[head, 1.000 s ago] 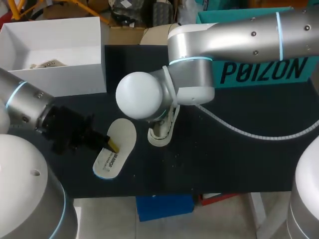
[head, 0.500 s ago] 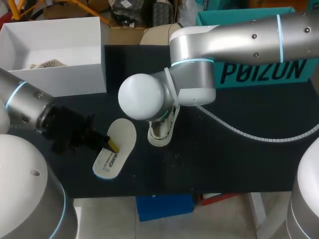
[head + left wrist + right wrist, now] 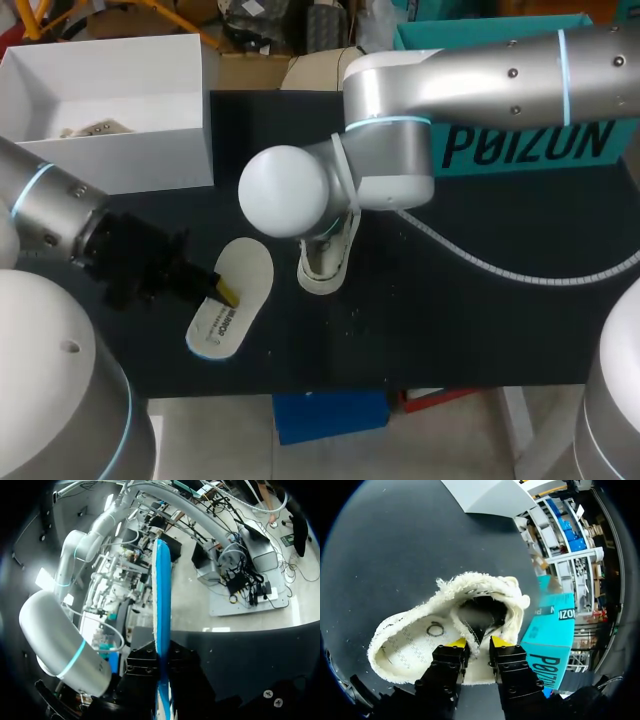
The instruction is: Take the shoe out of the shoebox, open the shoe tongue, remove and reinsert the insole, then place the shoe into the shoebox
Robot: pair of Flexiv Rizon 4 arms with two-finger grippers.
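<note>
Your right gripper [image 3: 478, 642] is narrowed onto the white knit shoe [image 3: 420, 640], its two yellow tips closing on a strip of fabric at the rim of the shoe's opening. The heel end runs off to the gripper's left side. That shoe sits on the dark table [image 3: 480, 320] around its middle, under the right arm's wrist. It is out of the white shoebox [image 3: 110, 165], which stands at the far left.

Your left gripper [image 3: 224, 290] is closed on the insole [image 3: 250, 268] and grips it at one long edge. From the left wrist camera you see the insole edge-on, blue-rimmed, rising straight out from between the fingers. It lies just left of the shoe without touching it, nearer the table's near edge. Whether it rests on the table cannot be told. A teal box [image 3: 520, 145] stands at the far right.
</note>
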